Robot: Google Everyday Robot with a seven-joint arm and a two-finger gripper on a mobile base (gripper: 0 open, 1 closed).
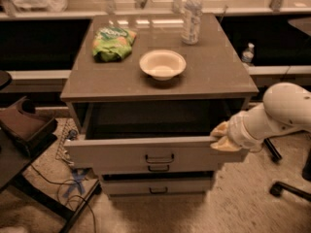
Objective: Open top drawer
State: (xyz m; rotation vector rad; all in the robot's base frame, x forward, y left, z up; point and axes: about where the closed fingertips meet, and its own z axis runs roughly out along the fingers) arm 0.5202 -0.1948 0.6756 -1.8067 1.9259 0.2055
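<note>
The top drawer (116, 153) is a wide grey front with a small dark bar handle (159, 158) at its centre. It stands pulled out from the grey cabinet (214, 67), and its dark inside shows behind the front. My gripper (219, 139) is at the right end of the drawer front's top edge, at the end of my white arm (282, 111) that reaches in from the right. Two narrower drawer fronts (155, 184) sit below it, pushed in.
On the cabinet top stand a cream bowl (162, 64), a green snack bag (113, 42) and a water bottle (192, 14). A dark chair (24, 130) and cables (73, 188) lie to the left. A chair base with a caster (286, 188) is at the right.
</note>
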